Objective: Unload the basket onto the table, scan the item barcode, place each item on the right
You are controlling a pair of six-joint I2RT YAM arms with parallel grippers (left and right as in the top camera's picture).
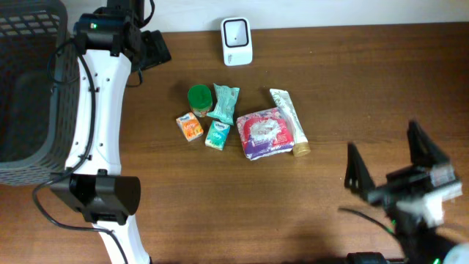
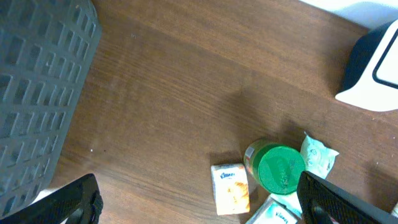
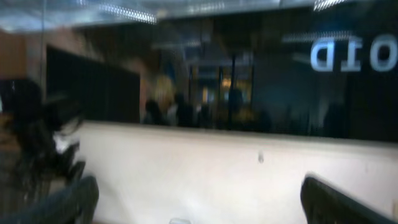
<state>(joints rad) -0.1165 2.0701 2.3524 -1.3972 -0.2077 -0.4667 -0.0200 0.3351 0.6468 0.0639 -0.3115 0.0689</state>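
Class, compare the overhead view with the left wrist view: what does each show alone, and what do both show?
Overhead only: the purple packet, the tube, the right arm. Left wrist only: a close look at its own open jaws. Both: the grey basket, the white scanner, the green-lidded jar, the orange carton, the teal pouch.

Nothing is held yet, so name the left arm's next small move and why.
Probably keep the open left gripper still near the green-lidded jar, the item nearest it; it holds nothing, and the right gripper is the one moving.

Brown wooden table, white wall, dark glass
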